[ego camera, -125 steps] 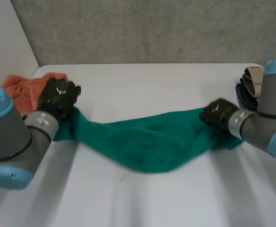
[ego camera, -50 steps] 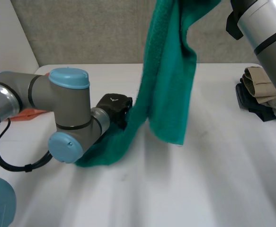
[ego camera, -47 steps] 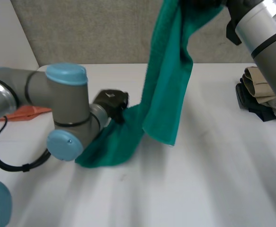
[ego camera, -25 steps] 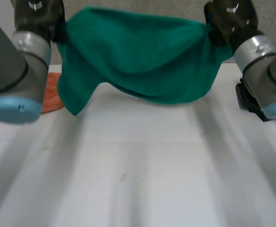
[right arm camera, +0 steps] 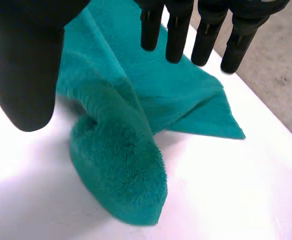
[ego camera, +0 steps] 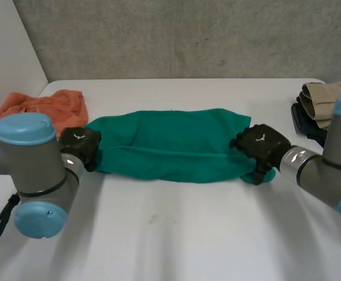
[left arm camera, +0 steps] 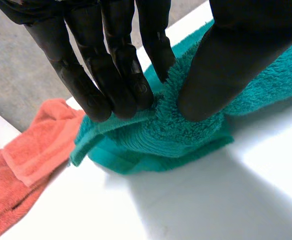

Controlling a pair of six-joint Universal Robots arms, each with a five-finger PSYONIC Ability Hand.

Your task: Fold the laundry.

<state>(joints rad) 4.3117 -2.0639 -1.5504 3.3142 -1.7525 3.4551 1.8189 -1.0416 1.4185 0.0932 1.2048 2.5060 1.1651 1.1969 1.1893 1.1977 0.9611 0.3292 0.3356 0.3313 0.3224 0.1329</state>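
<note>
A green towel (ego camera: 170, 146) lies folded lengthwise across the middle of the white table (ego camera: 176, 234). My left hand (ego camera: 79, 146) is at the towel's left end. In the left wrist view its fingers (left arm camera: 120, 85) and thumb pinch a bunched edge of the towel (left arm camera: 186, 130). My right hand (ego camera: 258, 146) is at the right end. In the right wrist view its fingers (right arm camera: 186, 30) and thumb stand apart just above the towel (right arm camera: 115, 150), whose corner lies rumpled on the table under the palm.
An orange cloth (ego camera: 47, 105) lies crumpled at the table's far left, close behind my left hand, also in the left wrist view as the orange cloth (left arm camera: 25, 160). A stack of folded beige and dark clothes (ego camera: 322, 102) sits at the right edge.
Both hands came down from holding the towel stretched in the air and laid it folded on the table. The right hand has let go of its end.
</note>
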